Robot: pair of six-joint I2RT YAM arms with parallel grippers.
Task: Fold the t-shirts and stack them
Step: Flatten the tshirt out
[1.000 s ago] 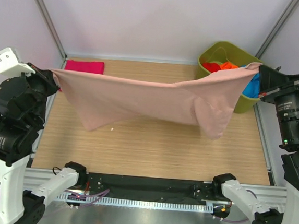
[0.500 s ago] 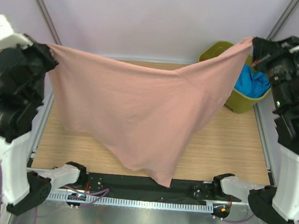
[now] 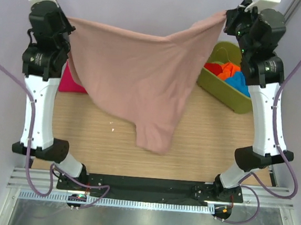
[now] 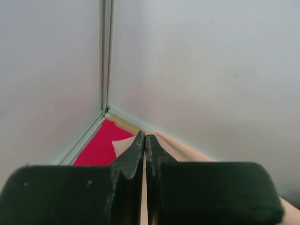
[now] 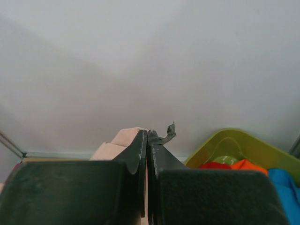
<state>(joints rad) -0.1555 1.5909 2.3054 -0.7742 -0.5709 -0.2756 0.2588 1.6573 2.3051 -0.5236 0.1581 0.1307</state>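
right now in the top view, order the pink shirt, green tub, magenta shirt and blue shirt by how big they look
1. dusty-pink t-shirt: largest by far, though it is held up nearer the camera.
2. olive-green tub.
3. magenta t-shirt and blue t-shirt: only small patches show and both are partly covered, so I can't rank them.

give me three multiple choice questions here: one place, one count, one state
1. How many shirt colours show in the tub? A) one B) three C) five
2. Where is the magenta t-shirt? A) in the tub B) hanging from a gripper C) on the table, far left corner
3. The dusty-pink t-shirt is A) held up, spread between the left gripper and right gripper B) folded on the table C) crumpled in the tub
1 B: red shirt, orange shirt and blue shirt show. 2 C: it lies on the wood there. 3 A: both grippers are shut on its edge.
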